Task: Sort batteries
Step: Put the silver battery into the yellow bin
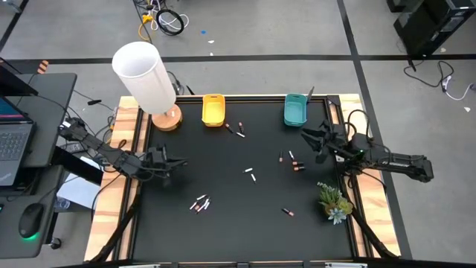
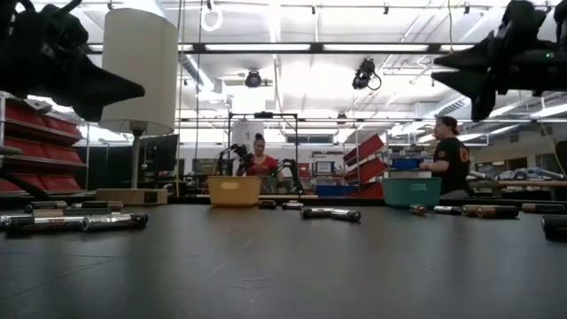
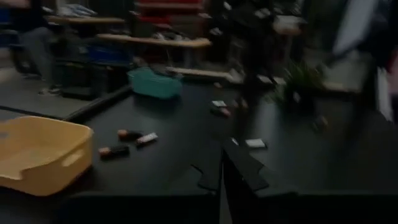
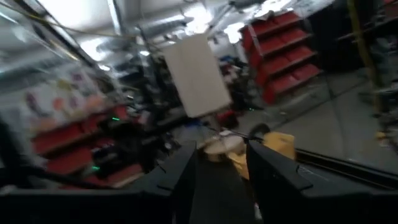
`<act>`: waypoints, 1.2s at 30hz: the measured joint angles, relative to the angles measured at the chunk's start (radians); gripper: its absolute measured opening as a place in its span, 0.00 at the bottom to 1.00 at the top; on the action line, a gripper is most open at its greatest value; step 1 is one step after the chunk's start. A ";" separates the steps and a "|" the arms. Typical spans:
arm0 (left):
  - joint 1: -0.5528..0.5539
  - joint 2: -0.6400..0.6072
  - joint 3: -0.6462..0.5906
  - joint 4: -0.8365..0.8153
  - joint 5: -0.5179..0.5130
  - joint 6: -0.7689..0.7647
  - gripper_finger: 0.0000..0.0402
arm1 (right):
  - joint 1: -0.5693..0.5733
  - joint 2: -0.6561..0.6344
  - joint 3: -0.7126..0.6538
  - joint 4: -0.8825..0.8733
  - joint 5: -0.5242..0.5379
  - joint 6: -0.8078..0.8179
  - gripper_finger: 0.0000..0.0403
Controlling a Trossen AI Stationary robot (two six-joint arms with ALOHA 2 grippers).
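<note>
Small batteries lie scattered on the black table: three near the yellow bin (image 1: 235,129), a whitish pair mid-table (image 1: 251,174), four toward the right, a cluster (image 1: 200,203) toward the near left, and one (image 1: 287,212) by the plant. My left gripper (image 1: 181,162) (image 3: 222,163) hovers shut above the table's left side, clear of every battery. My right gripper (image 1: 305,135) (image 4: 221,162) hangs open in the air at the right, just in front of the teal bin (image 1: 295,109). In the low view both grippers (image 2: 133,89) (image 2: 443,62) are well above the table top.
The yellow bin (image 1: 213,109) and the teal bin stand along the far edge. A white-shaded lamp (image 1: 145,78) stands at the far left corner and a small plant (image 1: 333,201) at the near right. A laptop sits left of the table. People (image 2: 260,164) are in the room behind.
</note>
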 joint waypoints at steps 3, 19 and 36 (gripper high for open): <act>0.001 -0.001 0.000 0.063 -0.061 -0.056 0.05 | 0.001 0.000 0.000 0.029 -0.062 0.008 0.37; 0.001 -0.001 0.000 0.177 -0.089 0.115 0.07 | 0.080 0.244 0.032 0.017 -0.227 0.042 0.32; 0.001 0.048 0.001 0.156 -0.186 0.088 0.33 | 0.215 0.816 0.307 -0.076 0.042 -0.215 0.49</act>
